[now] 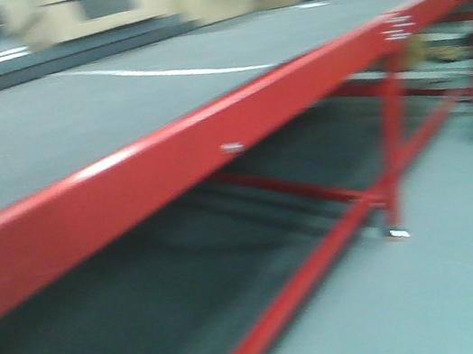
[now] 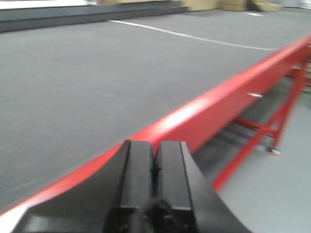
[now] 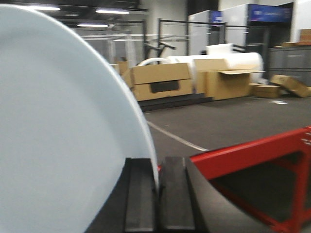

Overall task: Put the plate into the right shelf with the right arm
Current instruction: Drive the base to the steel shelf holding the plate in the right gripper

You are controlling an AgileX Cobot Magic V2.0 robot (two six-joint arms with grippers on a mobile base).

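Nearby, the red bench (image 3: 243,154) fronts the right tool (image 3: 157,170) clamped on the plate (image 3: 58,136); left tool (image 2: 155,151) pressed together.

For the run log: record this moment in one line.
right gripper: shut on plate | left gripper: shut, empty | right shelf: not in view

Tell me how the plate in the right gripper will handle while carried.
The plate shows an even curve while pinched only at the rim by the right gripper, so it is probably stiff. Its smooth surface may be slippery between the fingers. Held on edge with most of it off to one side, it could pivot in the grip.
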